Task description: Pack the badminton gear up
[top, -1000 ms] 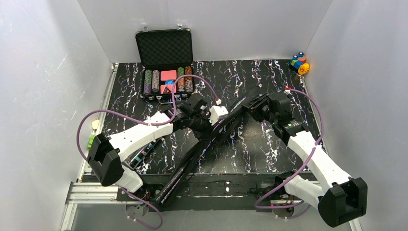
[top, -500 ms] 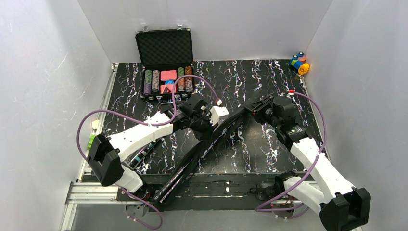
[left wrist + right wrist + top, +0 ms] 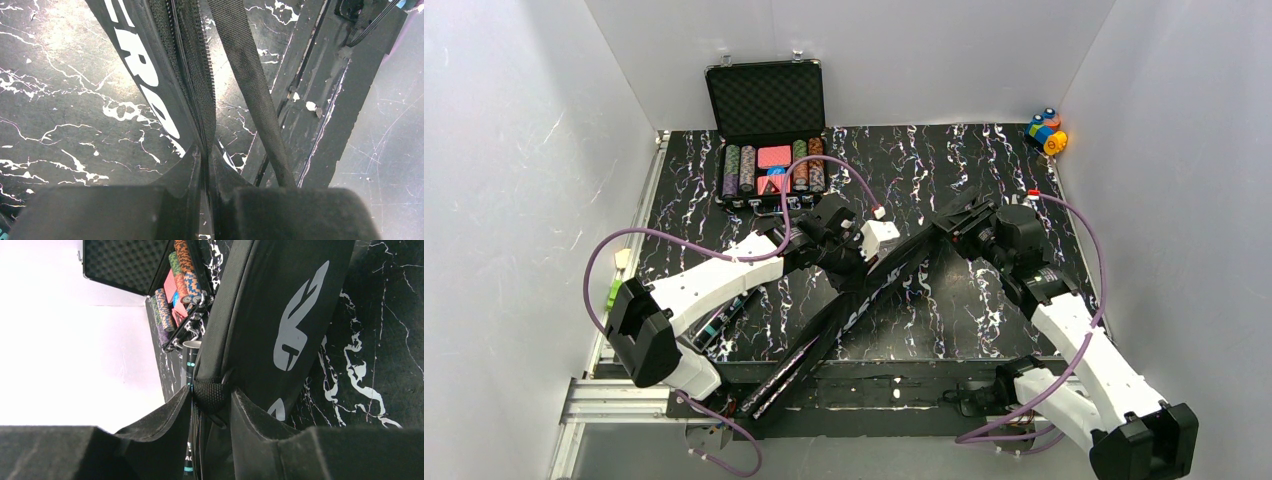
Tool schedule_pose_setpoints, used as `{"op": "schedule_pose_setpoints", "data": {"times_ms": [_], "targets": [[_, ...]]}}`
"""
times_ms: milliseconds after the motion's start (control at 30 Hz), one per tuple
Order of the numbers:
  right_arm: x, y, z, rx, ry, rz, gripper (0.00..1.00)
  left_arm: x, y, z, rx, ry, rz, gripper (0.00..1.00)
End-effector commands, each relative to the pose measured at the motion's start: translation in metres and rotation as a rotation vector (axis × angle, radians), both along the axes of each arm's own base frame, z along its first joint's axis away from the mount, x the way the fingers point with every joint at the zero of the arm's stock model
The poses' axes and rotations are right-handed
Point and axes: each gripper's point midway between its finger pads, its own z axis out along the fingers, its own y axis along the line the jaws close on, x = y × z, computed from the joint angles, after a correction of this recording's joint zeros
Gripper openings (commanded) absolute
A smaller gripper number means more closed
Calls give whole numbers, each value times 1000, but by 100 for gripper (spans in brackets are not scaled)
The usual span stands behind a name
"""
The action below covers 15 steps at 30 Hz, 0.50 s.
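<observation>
So, the black racket bag (image 3: pixel 864 300) lies on a diagonal across the marbled tabletop (image 3: pixel 944 310). Its wide end sits up near the centre-right of the overhead frame, and its narrow end pokes past the near edge at the lower left.

Both arms are on it. The left hand (image 3: pixel 206 165) is clamped right down with no gap showing, its fingers (image 3: pixel 180 175) pinching the zip (image 3: pixel 192 60) edge about midway along the bag. White lettering runs up the upper left of that wrist view, and a woven strap (image 3: pixel 250 90) hangs down loosely just to the right of the zip.

The right hand (image 3: pixel 211 392) has the wide end. Its two padded fingers (image 3: pixel 250 410) sit at a medium spread on either side of a little webbing tab on the bag's edge, and the tab fills the gap between them, so it looks like a grip. A big grey logo shows on the bag at the upper right of that view.

The long black tube (image 3: pixel 721 325) with teal print lies at the lower left of the overhead frame, mostly hidden under the left arm. Can't tell if anything's inside the bag.

The open poker chip case (image 3: pixel 769 120) stands at the upper middle against the back wall, and the colourful toy blocks (image 3: pixel 1046 131) sit in the upper right corner, well apart from the bag.
</observation>
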Motion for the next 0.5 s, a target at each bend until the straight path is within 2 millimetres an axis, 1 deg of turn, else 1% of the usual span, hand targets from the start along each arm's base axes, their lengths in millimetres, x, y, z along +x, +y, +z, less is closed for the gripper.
{"op": "schedule_pose_setpoints", "data": {"times_ms": [0,133,467], "targets": [[-2,2,10,20,-41,20,42,3,-6,39,-98,-66,-8,0],[-4,2,9,21,-41,20,42,4,-6,39,-100,-67,-8,0],[-7,1,9,44,-64,16,34,3,-6,40,-103,-61,-7,0]]}}
